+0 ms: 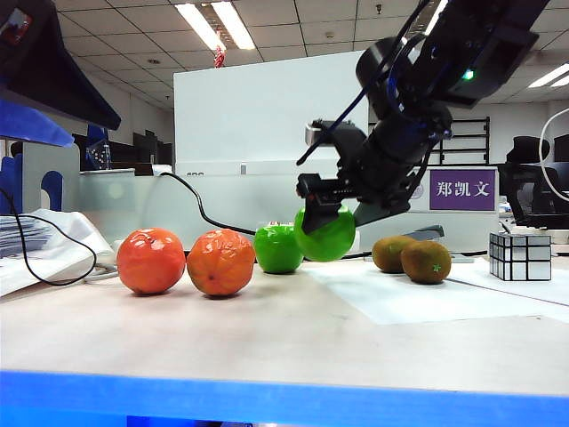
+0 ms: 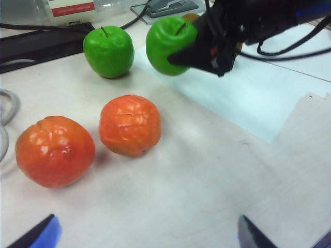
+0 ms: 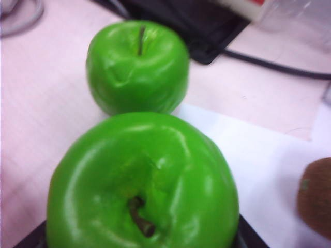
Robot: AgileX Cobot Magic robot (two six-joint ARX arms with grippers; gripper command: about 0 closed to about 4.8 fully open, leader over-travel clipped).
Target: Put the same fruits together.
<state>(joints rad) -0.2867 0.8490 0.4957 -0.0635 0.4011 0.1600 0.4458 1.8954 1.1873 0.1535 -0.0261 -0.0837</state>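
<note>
The right gripper [image 1: 333,222] clamps an apple [image 1: 325,235], aloft at three o'clock of the other apple [image 1: 278,248]; its arm slants down. The left gripper [image 2: 145,235] hovers spread near the oranges [image 2: 129,125].

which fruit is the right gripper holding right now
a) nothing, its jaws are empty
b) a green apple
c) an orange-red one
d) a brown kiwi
b: the right gripper is shut on a green apple, carried beside the other green apple on the table; both orange-red fruits and both kiwis sit untouched. The left gripper hangs open near the orange-red pair.
</note>
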